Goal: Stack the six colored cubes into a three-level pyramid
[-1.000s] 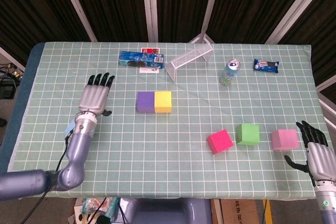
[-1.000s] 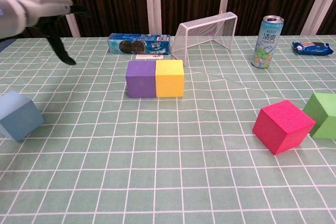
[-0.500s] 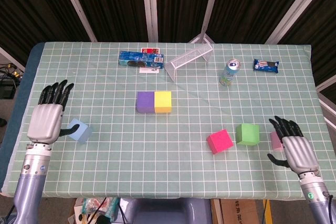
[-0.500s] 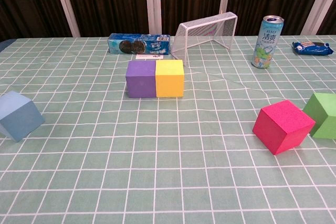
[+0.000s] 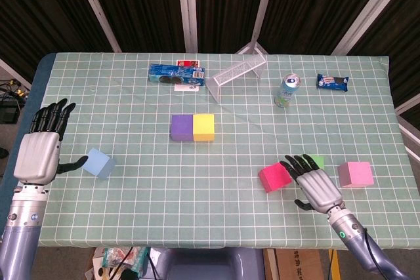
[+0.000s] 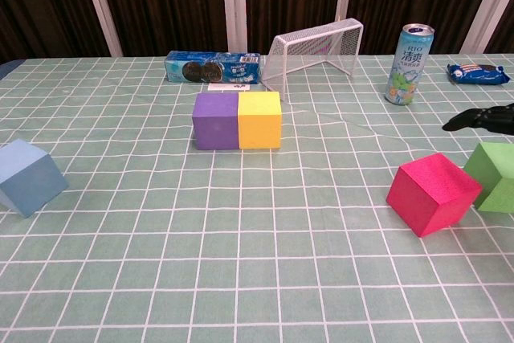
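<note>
Under R hand (image 5: 315,185) — green cube (image 6: 496,174)

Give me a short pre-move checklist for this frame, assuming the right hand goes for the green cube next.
1. Right hand holds nothing, fingers apart: ok.
2. Right hand lined up on the green cube: cannot tell; in the head view it covers most of the cube, and contact is not visible.
3. Red cube out of the way: not ok; it sits close beside the hand's fingers and could get nudged.
4. Base started: ok; the purple cube and yellow cube sit flush together.
5. Left hand out of the way: ok; open, beside the blue cube at the left side.
6. Pink cube free: ok.
</note>
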Motion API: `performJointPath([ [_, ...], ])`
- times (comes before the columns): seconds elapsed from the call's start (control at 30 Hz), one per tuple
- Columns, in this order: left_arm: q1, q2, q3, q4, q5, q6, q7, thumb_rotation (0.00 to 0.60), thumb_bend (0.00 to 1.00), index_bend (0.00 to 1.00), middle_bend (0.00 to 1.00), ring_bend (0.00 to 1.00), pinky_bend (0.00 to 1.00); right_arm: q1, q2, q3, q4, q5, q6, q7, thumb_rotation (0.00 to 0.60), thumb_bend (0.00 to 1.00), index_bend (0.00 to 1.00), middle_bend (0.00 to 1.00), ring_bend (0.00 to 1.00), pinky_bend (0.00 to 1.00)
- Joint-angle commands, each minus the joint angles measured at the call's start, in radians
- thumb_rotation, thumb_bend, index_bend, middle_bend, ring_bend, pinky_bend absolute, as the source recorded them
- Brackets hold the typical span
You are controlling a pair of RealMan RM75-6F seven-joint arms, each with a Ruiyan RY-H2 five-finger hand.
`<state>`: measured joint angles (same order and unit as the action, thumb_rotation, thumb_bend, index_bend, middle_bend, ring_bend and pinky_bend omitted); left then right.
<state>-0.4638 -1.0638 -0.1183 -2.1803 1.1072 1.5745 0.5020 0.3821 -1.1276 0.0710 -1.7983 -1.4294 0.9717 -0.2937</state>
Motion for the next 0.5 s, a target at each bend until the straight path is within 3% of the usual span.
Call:
performJointPath([
  [0.03, 0.002, -0.002, -0.004, 0.006, -0.004, -0.01, 0.0, 0.6, 0.05, 0.0, 0.0, 0.0, 0.04, 0.018, -0.026, 0.01, 0.019, 0.021, -0.015, -0.011, 0.6, 0.25, 0.0, 0.0, 0.0, 0.0],
  [0.5, 0.011, -0.024, -0.031, 0.02, -0.008, -0.025, 0.017, 0.6, 0.05, 0.0, 0.0, 0.0, 0.04, 0.085, -0.091, 0.017, 0.078, 0.071, -0.067, -0.029, 0.6, 0.25, 0.0, 0.01, 0.0, 0.0],
])
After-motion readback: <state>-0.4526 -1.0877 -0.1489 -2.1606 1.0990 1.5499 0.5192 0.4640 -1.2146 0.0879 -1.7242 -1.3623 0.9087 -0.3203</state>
